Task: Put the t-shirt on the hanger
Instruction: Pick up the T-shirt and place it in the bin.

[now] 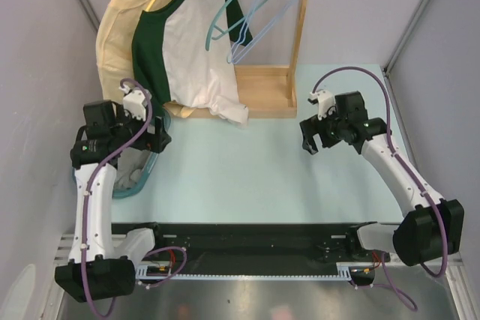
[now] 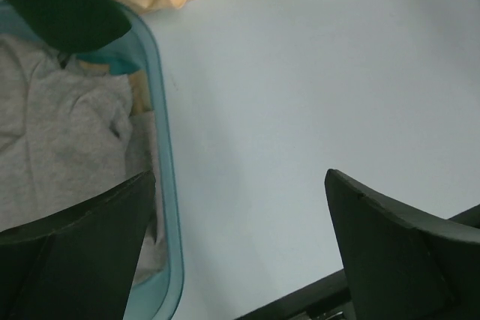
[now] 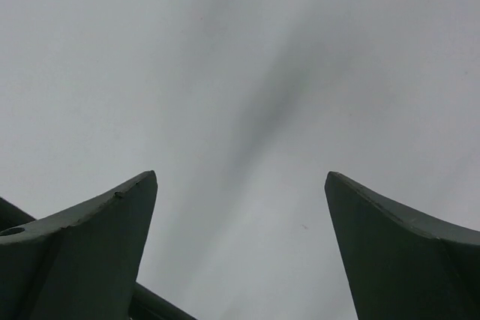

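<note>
Down in the teal bin (image 2: 163, 155) on the left, the grey t-shirt (image 2: 67, 133) lies crumpled. It's soft, light, floppy cotton, so I'd pinch a raised fold rather than a flat patch. The left gripper (image 2: 240, 177) hovers at the bin's rim and the right gripper (image 3: 240, 177) over the table, both spread wide and empty. The teal hanger (image 1: 222, 13) is up on the rack (image 1: 300, 35) — thin plastic, probably stiff

The left arm (image 1: 96, 207) and right arm (image 1: 397, 166) are white with big black joints. A thin purple cable (image 1: 352, 70) loops over each. The fingers (image 2: 390, 245) are dark grey and pointy.
</note>
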Available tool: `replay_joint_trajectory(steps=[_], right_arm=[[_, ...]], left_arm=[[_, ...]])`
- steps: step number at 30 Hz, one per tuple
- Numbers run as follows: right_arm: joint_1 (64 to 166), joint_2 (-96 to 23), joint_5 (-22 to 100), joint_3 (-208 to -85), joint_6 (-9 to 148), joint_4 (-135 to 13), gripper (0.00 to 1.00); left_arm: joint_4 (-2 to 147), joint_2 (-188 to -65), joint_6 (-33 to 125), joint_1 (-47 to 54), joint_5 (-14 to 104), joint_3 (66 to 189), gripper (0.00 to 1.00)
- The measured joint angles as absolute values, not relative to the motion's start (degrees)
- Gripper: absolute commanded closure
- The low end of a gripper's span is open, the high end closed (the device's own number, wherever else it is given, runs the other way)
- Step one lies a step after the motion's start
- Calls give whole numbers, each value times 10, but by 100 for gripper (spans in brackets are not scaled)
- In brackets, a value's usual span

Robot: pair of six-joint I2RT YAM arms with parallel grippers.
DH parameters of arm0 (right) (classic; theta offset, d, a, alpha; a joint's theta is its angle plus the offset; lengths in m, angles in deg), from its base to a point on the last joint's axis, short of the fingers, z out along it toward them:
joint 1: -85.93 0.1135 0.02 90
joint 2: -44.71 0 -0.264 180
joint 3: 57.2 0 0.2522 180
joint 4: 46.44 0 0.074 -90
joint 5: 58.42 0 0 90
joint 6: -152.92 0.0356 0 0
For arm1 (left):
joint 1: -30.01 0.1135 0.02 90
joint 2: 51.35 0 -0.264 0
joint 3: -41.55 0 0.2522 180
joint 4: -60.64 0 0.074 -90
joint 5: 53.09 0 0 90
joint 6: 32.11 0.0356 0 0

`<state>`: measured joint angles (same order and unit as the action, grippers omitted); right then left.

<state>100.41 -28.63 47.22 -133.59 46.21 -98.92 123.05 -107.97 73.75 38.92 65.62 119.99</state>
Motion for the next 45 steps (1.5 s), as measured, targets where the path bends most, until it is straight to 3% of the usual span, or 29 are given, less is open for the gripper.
replay_joint_trajectory(steps=[8, 13, 31, 32, 33, 35, 36, 37, 45], right_arm=[[999, -266, 441, -1349, 519, -999, 0], [981, -252, 486, -1344, 520, -998, 0], [955, -271, 590, -1353, 502, -1029, 1], [955, -271, 591, -1353, 502, -1030, 0], [955, -271, 591, -1353, 502, -1031, 0], [955, -271, 591, -1353, 500, -1032, 0], [955, -271, 592, -1353, 498, -1032, 0], [955, -271, 592, -1353, 497, -1032, 0], [955, -273, 595, -1354, 494, -1032, 0]], left_arm=[[1272, -1169, 729, 411, 505, 1299, 0], [1301, -1214, 730, 489, 468, 1314, 0], [1221, -1356, 797, 517, 376, 1207, 2], [1212, -1368, 800, 521, 371, 1203, 7], [1206, -1377, 803, 525, 368, 1201, 27], [1197, -1391, 807, 533, 366, 1200, 53], [1194, -1392, 811, 537, 367, 1200, 89], [1196, -1391, 811, 540, 367, 1201, 100], [1274, -1320, 820, 508, 419, 1341, 100]])
